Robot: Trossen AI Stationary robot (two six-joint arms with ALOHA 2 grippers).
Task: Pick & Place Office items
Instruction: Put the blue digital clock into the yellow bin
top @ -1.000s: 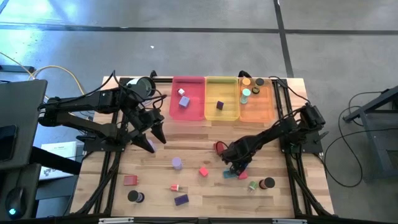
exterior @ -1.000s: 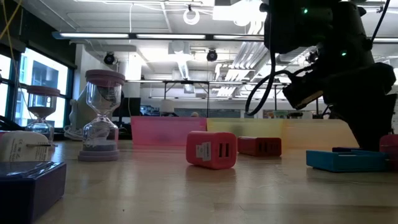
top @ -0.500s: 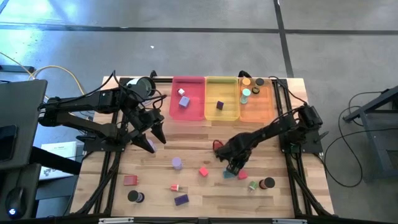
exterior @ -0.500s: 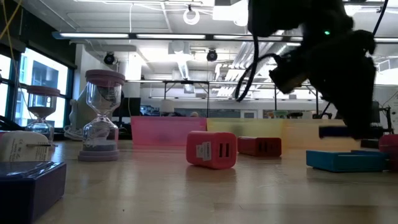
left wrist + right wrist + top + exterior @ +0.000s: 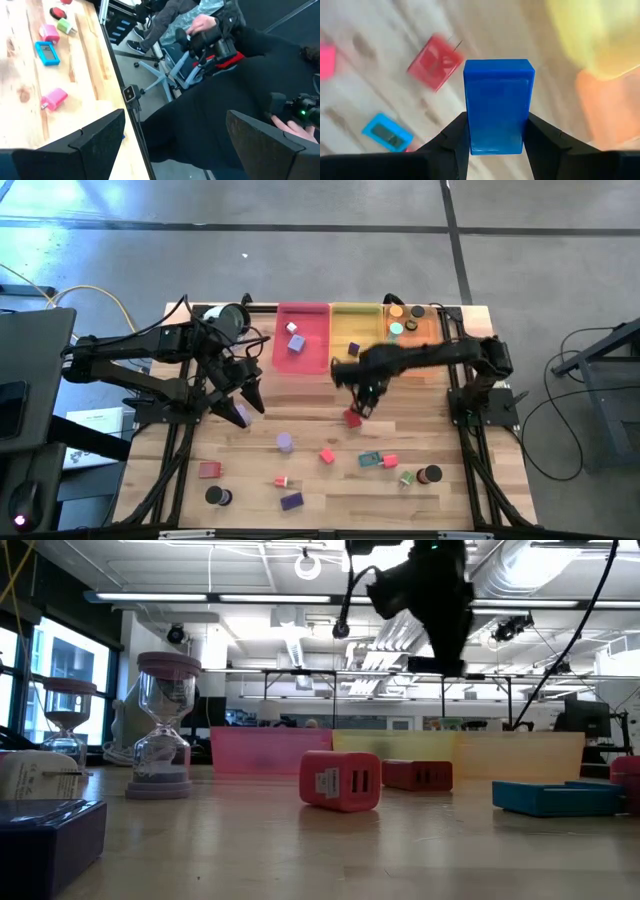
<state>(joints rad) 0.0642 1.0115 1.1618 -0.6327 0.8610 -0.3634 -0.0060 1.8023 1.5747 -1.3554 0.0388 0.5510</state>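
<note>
My right gripper (image 5: 364, 392) hangs above the table just before the near rim of the yellow tray (image 5: 357, 340), shut on a blue rectangular block (image 5: 498, 102). In the low view the right gripper (image 5: 440, 615) is high over the table. A red block (image 5: 352, 418) lies on the wood below it. Other small pieces lie on the near half: a lavender cylinder (image 5: 285, 442), a teal block (image 5: 370, 460), a purple block (image 5: 291, 501), a black disc (image 5: 431, 475). My left gripper (image 5: 248, 395) waits open at the table's left side. My right gripper pinches the blue block between its two fingers (image 5: 454, 137), one on each long side face, near one end (image 5: 472, 137). The fingers point down from above. The block lies level, sticks out to one side of the fingers and is lifted clear of the table.
Pink tray (image 5: 301, 340), yellow tray and orange tray (image 5: 425, 352) stand side by side at the far edge, each with at least one piece inside. A round silver-and-white object (image 5: 228, 318) sits at the far left. The left wrist view shows people beyond the table's edge (image 5: 112, 75).
My right gripper has risen from the table beside the teal block and swung toward the far edge and the left, ending in front of the yellow tray. The red block and the teal block stay on the wood.
</note>
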